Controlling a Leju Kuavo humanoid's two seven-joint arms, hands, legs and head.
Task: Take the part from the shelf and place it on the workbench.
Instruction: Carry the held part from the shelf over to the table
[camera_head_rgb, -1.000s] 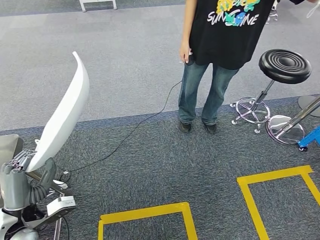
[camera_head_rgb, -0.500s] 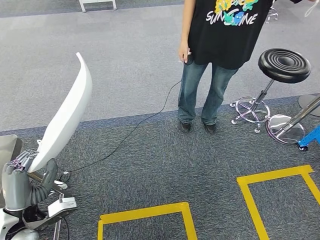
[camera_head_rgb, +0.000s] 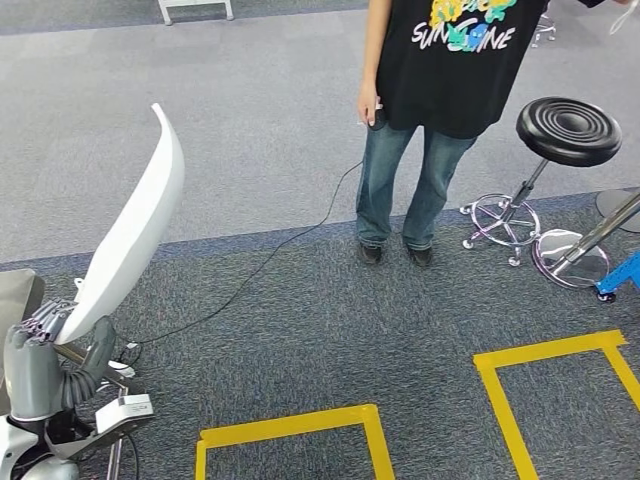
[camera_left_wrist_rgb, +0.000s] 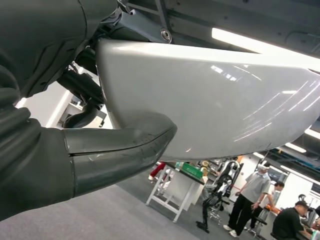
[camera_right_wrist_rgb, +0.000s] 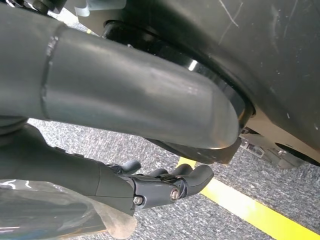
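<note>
A long white curved part rises from my left hand at the lower left of the head view, its tip pointing up and away. The hand grips the part's lower end. In the left wrist view the thick grey thumb presses against the glossy white part. My right hand hangs over the carpet, its dark fingers lying apart from the thumb with nothing between them. Workbenches are in sight in the background of the left wrist view.
A person in a black shirt and jeans stands ahead on the grey carpet. A black stool is at the right. A black cable crosses the floor. Yellow tape outlines mark the near floor.
The white part's tip has shifted slightly to the right with my left hand. The grip is unchanged, and the person stays in place.
</note>
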